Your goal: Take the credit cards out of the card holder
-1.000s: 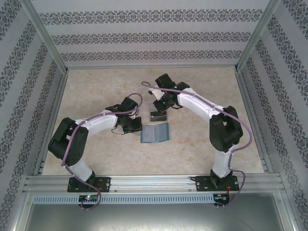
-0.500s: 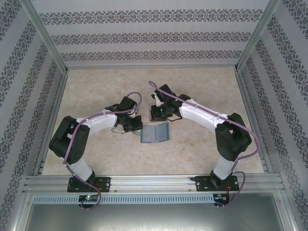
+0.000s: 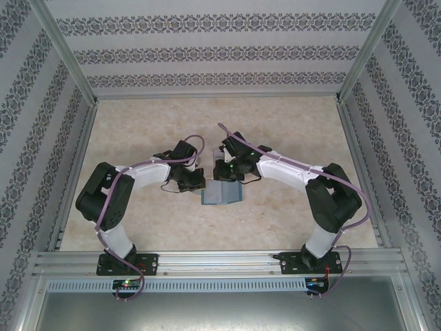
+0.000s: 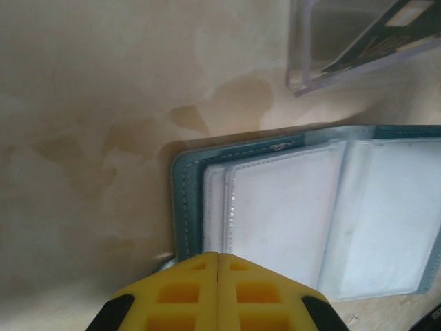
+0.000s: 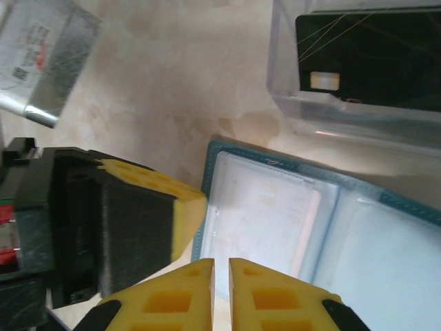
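Noted a drop and inward swing of the right arm since a second ago, from beyond the clear plastic box (image 5: 344,117) down to the open wallet; noted barely any shift at the left arm or the wallet itself. Starting at the left: found the left gripper (image 4: 218,272) pressed together, tips low at the left edge of the card holder (image 4: 180,207), on or just over its teal border. Cannot tell whether anything thin is nipped there. Found the card holder lying open and flat on the table (image 3: 289,138), clear sleeves up, between the two grippers. Judged the step as emptying the sleeves, with pinning from the left and fetching from the right. Cannot make out a card inside the pale sleeves. Found the right gripper (image 5: 221,279) parted by a mere sliver, nothing between the fingers, poised over the sleeve nearest the left gripper. Next move, by judgement: widen a touch, find a card edge at a sleeve mouth, pinch it, draw it out along the sleeve, keep the holder pinned meanwhile. Around: the silvery housing of the left wrist camera beyond the left gripper; a dark card (image 5: 372,55) inside the clear plastic box, just beyond the holder. In the way: left fingers crowding the same corner, slick sleeve film, the box close behind.
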Action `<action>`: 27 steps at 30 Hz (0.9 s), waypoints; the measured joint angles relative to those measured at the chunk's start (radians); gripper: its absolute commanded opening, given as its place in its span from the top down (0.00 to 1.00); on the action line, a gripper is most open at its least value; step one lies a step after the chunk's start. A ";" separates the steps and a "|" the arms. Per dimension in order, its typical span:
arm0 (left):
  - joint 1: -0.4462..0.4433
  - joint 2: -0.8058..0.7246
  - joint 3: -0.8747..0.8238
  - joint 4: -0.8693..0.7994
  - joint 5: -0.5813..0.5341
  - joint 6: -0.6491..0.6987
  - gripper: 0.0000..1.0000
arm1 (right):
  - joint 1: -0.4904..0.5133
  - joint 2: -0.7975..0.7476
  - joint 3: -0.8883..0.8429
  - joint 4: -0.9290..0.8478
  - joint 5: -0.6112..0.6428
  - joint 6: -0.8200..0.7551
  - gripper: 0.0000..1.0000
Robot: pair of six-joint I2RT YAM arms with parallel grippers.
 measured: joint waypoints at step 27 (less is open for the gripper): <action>0.000 0.018 -0.013 0.024 0.020 -0.001 1.00 | 0.015 0.161 0.009 0.001 -0.076 0.087 0.79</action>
